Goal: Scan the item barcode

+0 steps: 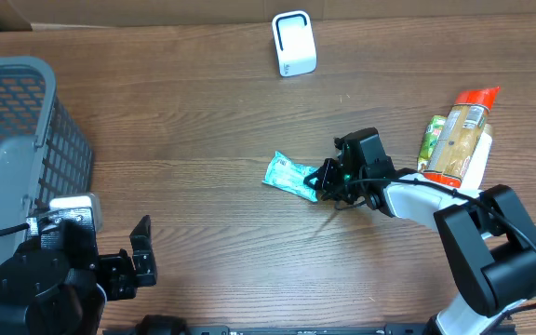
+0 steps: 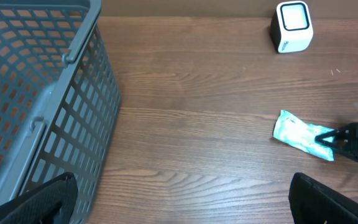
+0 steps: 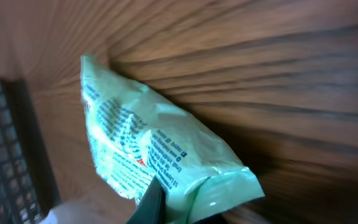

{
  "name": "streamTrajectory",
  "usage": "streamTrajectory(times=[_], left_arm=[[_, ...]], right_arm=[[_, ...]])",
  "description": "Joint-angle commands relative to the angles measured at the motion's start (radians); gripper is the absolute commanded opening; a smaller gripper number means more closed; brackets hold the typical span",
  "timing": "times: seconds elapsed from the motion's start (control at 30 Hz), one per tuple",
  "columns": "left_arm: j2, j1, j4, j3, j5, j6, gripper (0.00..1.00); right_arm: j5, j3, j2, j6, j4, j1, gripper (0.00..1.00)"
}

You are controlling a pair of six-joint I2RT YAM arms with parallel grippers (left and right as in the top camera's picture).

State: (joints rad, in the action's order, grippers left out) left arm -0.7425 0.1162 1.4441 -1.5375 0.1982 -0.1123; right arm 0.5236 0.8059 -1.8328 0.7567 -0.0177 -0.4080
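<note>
right gripper [image 1: 322,181]: clenched on the near end of the pale green packet [image 1: 288,175], fingertips pinching its sealed edge. the packet hangs above the wooden table [image 1: 203,112], about mid-table, well apart from the white scanner [image 1: 294,43] at the far edge. left gripper [image 1: 140,256]: released, jaws wide, holding nothing, beside the grey basket [image 1: 7,140].

step in hand: acquisition of the item. the grasp looks made; the lift has begun. the next move calls for raising the packet further, carrying it to the scanner, and turning it so the barcode faces the scanner window. the pinch is on a thin, limp edge, so the packet will likely droop; a slow carry is advised.

limits of view: the right wrist view shows printed text on the packet, but no barcode can be made out; it may be on the underside. one finger [image 3: 151,202] shows there only as a dark wedge; the other is cut off.
</note>
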Motion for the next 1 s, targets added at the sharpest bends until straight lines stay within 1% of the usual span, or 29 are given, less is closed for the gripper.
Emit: streamTrajectory(times=[0.0, 0.07, 0.17, 0.23, 0.33, 0.4, 0.5, 0.57, 0.73, 0.87, 0.97], left_arm=[[-0.005, -0.005, -0.003, 0.006, -0.008, -0.007, 1.0], [-0.005, -0.005, -0.003, 0.006, -0.008, -0.007, 1.0], [-0.005, -0.005, -0.003, 0.006, -0.008, -0.007, 1.0], [-0.005, -0.005, -0.004, 0.006, -0.008, -0.007, 1.0], [-0.005, -0.005, -0.003, 0.006, -0.008, -0.007, 1.0], [-0.005, -0.005, -0.003, 0.006, -0.008, -0.007, 1.0], [-0.005, -0.005, -0.004, 0.006, -0.008, -0.007, 1.0], [-0.005, -0.005, -0.003, 0.006, -0.008, -0.007, 1.0], [-0.005, -0.005, -0.004, 0.006, -0.008, -0.007, 1.0], [-0.005, -0.005, -0.003, 0.006, -0.008, -0.007, 0.99], [-0.005, -0.005, -0.004, 0.006, -0.008, -0.007, 1.0]], right_arm=[[0.158, -0.005, -0.005, -0.097, -0.064, 0.014, 0.04], [0.245, 0.003, 0.029, -0.146, -0.069, 0.041, 0.04], [0.423, 0.023, 0.099, -0.26, -0.043, 0.101, 0.04], [0.459, 0.036, 0.149, -0.3, 0.012, 0.14, 0.04], [0.453, 0.06, 0.233, -0.389, 0.146, 0.196, 0.04], [0.394, 0.087, 0.294, -0.451, 0.281, 0.225, 0.04], [0.296, 0.139, 0.368, -0.545, 0.468, 0.233, 0.04], [0.27, 0.203, 0.423, -0.631, 0.608, 0.233, 0.04], [0.27, 0.323, 0.481, -0.759, 0.794, 0.233, 0.04], [0.278, 0.401, 0.491, -0.79, 0.886, 0.233, 0.04], [0.287, 0.42, 0.491, -0.792, 0.908, 0.232, 0.04]])
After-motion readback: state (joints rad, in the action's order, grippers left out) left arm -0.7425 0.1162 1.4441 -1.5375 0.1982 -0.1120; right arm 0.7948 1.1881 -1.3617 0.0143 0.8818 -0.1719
